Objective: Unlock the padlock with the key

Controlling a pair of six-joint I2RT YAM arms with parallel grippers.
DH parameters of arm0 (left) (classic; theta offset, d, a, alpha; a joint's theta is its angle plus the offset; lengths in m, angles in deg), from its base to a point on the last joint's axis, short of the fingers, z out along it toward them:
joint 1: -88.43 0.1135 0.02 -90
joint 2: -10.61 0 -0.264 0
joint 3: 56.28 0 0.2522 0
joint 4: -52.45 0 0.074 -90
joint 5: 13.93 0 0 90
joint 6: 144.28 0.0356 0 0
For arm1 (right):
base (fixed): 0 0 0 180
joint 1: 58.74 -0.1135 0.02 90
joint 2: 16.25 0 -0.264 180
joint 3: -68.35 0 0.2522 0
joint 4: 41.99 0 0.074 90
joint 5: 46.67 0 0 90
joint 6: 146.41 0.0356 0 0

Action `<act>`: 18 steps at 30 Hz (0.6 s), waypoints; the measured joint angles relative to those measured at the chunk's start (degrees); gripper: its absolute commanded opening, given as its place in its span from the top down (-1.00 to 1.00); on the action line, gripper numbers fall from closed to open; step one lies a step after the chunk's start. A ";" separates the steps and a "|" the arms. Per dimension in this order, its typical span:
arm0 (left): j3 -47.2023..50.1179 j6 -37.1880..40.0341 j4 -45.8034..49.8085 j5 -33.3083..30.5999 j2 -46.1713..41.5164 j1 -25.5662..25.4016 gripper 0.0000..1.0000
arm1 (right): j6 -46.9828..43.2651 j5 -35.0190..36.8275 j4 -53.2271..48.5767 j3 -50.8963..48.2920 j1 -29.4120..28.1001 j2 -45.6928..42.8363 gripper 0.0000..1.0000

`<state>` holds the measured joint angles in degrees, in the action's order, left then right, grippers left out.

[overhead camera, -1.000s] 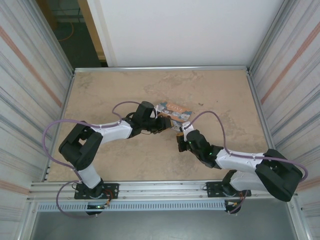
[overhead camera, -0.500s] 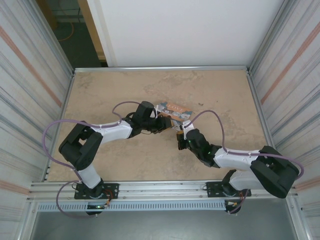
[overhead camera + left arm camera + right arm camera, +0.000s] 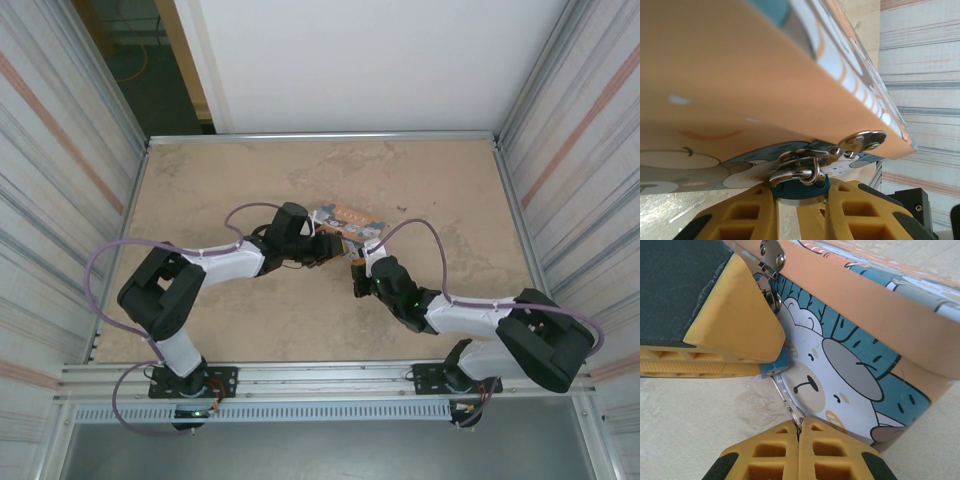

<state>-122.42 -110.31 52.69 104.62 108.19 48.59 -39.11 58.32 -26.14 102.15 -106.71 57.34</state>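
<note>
Currently: orange tin (image 3: 345, 222) mid-table (image 3: 250, 180), lid shut, contents hidden. Blue padlock (image 3: 802, 187) hangs on tin's hasp (image 3: 860, 142), pinched in left gripper (image 3: 799, 200). Right gripper (image 3: 799, 432) clamps key (image 3: 785, 397), tip at padlock base.

the tin (image 3: 350, 220) lies mid-worktop (image 3: 200, 180). the padlock (image 3: 776, 365) hangs on its near-side hasp (image 3: 860, 141), between the left tool's (image 3: 799, 202) fingers. the key (image 3: 786, 401) runs from the padlock into the right tool (image 3: 799, 434), just before the tin.
</note>
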 measured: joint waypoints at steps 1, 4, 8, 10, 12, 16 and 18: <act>0.00 0.00 0.00 0.00 0.00 0.00 0.64 | 0.00 0.02 0.00 0.00 0.00 0.00 1.00; 0.00 -0.02 0.00 0.00 0.00 0.00 0.64 | 0.00 0.02 0.02 0.00 0.00 0.00 1.00; 0.00 -0.02 0.00 0.00 0.00 0.00 0.64 | 0.00 0.02 0.07 0.00 0.00 0.00 1.00; 0.00 0.00 0.00 0.00 0.00 0.00 0.64 | 0.00 0.02 0.37 0.00 0.00 0.04 1.00; 0.00 -0.02 0.00 -0.02 0.00 0.00 0.64 | 0.02 0.04 0.59 0.00 0.00 0.22 1.00; 0.00 -0.04 0.00 -0.04 0.00 0.00 0.64 | 0.02 0.04 0.87 0.00 0.07 0.44 1.00; 0.00 -0.24 -0.02 -0.04 0.00 0.00 0.64 | 0.02 0.04 1.09 0.00 0.09 0.59 1.00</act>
<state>-122.42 -110.55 52.67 104.58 108.19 48.59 -39.09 58.36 -25.05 102.15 -106.62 57.93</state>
